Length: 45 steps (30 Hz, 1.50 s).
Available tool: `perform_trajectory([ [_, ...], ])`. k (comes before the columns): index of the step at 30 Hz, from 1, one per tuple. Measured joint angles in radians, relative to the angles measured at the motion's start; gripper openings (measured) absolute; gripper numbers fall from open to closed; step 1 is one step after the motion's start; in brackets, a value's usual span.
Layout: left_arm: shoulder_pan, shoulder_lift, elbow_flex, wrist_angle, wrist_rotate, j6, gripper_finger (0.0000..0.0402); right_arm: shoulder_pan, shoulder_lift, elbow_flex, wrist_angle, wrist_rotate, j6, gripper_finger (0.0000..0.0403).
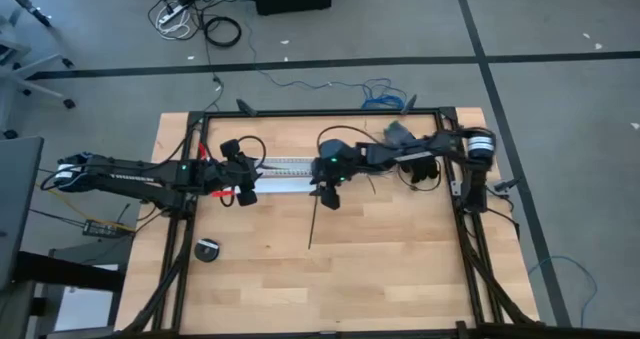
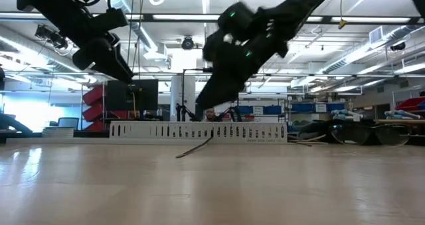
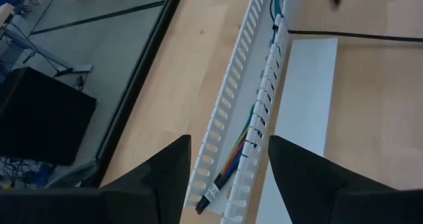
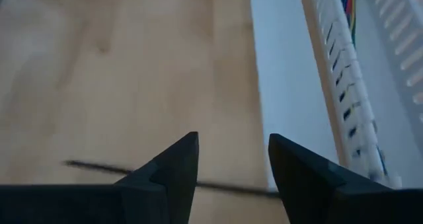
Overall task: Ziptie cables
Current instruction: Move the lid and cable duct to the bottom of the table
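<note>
The white slotted channel [image 1: 285, 167] lies across the far middle of the table. The cables [image 3: 239, 149] run inside it, and their coloured strands also show in the right wrist view [image 4: 348, 6]. The ziptie [image 1: 315, 225], a thin black strip, lies on the wood just in front of the channel [image 4: 92, 165]. My right gripper [image 1: 326, 199] hangs open over the ziptie's far end, slanting down, with nothing between its fingers [image 4: 232, 141]. My left gripper [image 1: 245, 189] is open above the channel's left end [image 3: 229, 145], clear of it.
A flat white cover strip [image 3: 301, 112] lies along the channel's near side. A small black round object [image 1: 207, 250] sits near the left front. Black cords [image 1: 425, 169] lie at the far right. A black frame [image 1: 330, 112] borders the table. Bare wood fills the front half.
</note>
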Motion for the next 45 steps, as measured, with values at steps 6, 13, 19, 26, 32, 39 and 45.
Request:
perform_trajectory([
  [6, 0.000, 0.001, -0.001, 0.003, 0.003, -0.003, 0.0198, 0.001, 0.139, 0.161, -0.089, 0.031, -0.114, 0.0190],
  [13, 0.000, 0.001, -0.001, -0.001, 0.003, 0.002, 0.0198, -0.022, 0.217, 0.246, -0.130, 0.100, -0.182, 0.0197],
  [19, 0.000, 0.000, -0.001, 0.001, 0.002, 0.011, 0.0198, -0.060, 0.218, 0.246, -0.137, 0.102, -0.216, 0.0203],
  [26, 0.000, 0.001, -0.001, 0.003, -0.027, 0.030, 0.0198, -0.075, 0.218, 0.242, -0.060, 0.174, -0.220, 0.0219],
  [32, 0.000, 0.001, -0.001, 0.009, -0.028, 0.030, 0.0198, -0.072, 0.218, 0.243, 0.015, 0.161, -0.087, 0.0221],
  [39, 0.000, 0.001, -0.001, 0.010, -0.029, 0.045, 0.0198, -0.063, 0.219, 0.242, -0.062, 0.049, -0.085, 0.0233],
  [45, 0.000, 0.001, -0.001, 0.028, -0.034, 0.049, 0.0198, -0.051, 0.219, 0.242, -0.063, 0.079, -0.111, 0.0276],
])
